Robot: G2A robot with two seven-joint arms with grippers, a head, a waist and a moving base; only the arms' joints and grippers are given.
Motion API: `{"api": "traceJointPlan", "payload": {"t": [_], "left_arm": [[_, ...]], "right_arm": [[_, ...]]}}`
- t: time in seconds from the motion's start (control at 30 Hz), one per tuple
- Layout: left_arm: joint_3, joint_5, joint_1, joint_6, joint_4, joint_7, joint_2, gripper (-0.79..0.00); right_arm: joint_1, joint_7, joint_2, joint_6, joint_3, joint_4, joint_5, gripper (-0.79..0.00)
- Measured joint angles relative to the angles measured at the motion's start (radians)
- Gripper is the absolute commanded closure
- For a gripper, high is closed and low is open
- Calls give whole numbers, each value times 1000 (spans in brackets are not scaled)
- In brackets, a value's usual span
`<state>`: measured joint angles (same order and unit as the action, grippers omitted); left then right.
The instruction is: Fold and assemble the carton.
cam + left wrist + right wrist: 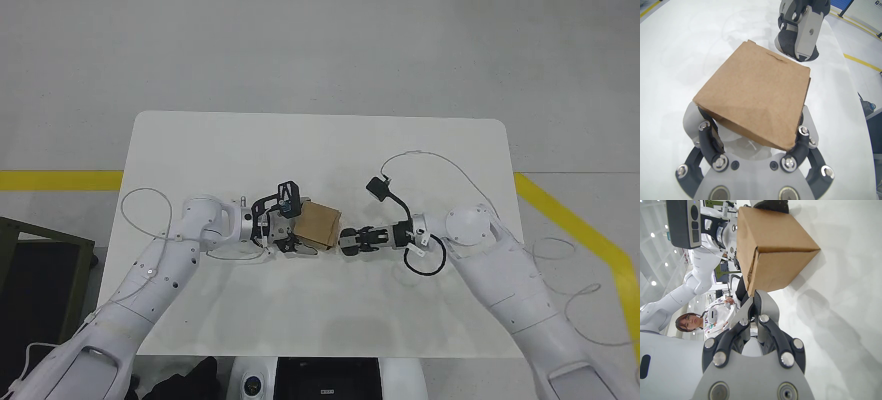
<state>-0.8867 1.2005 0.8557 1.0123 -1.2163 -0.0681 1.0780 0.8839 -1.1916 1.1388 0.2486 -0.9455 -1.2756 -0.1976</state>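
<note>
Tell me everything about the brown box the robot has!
The carton is plain brown cardboard, folded into a box shape, with a small crease on one face. One end flap stands slightly ajar. The carton sits near the middle of the white table. The left gripper is open around it; the shut right gripper has its tip at the ajar flap's edge.

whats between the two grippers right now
The carton sits between the left gripper and the right gripper, as the top view shows.
</note>
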Motion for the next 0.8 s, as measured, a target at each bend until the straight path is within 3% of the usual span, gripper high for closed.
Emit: {"api": "traceJointPlan", "payload": {"t": [0.8], "left_arm": [[7,-8,-6,0,2,-3,0,-785]], "right_arm": [[-67,8,33,23,72,64,-27,0]]}}
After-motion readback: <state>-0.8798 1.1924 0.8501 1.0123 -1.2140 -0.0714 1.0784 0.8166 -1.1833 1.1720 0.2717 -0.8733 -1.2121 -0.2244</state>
